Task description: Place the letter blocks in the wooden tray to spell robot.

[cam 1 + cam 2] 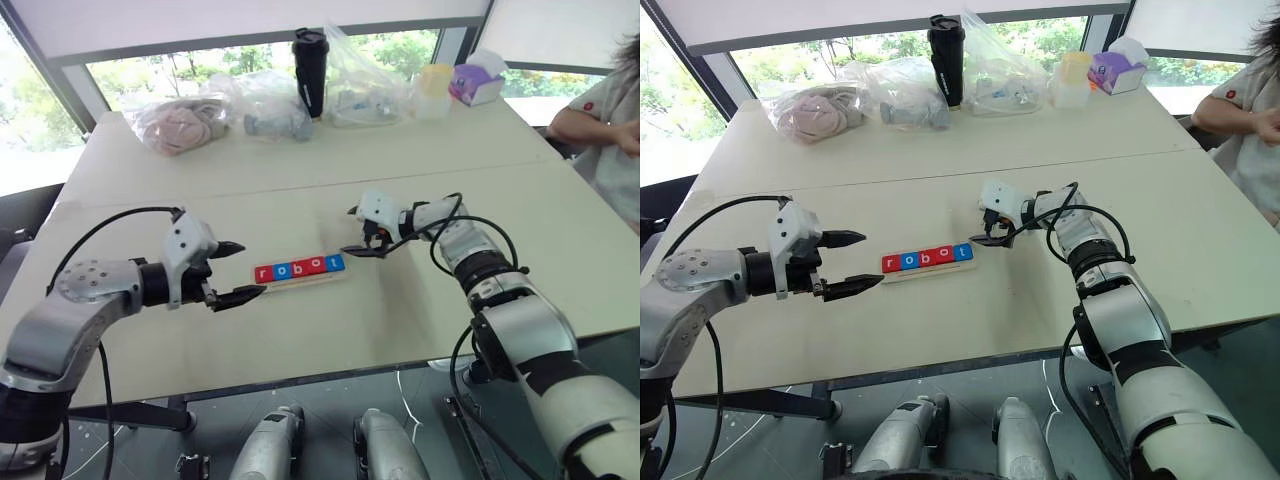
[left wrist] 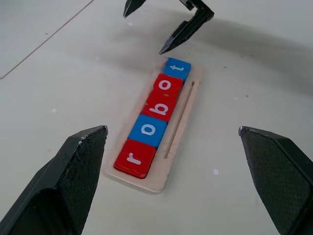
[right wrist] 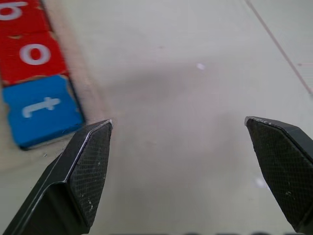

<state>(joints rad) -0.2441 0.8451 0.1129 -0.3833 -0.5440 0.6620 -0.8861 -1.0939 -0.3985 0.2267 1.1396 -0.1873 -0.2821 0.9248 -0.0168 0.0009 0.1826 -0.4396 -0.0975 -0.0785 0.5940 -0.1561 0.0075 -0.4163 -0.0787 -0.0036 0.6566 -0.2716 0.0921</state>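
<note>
Five flat square red and blue letter blocks (image 2: 155, 113) lay in the long pale-wood tray (image 2: 182, 128), spelling robot. The left gripper (image 1: 236, 272) hovered just off the tray's r end, fingers wide and empty. The right gripper (image 1: 358, 232) hung beside its t end, equally wide.

Letter blocks (image 2: 155, 113) in wooden tray (image 2: 182, 131) read "robot".

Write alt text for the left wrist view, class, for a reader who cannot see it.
Five letter blocks spell "robot" in a wooden tray on a pale table. The open left gripper frames the tray's near end; the open right gripper hangs past the far end.
</note>
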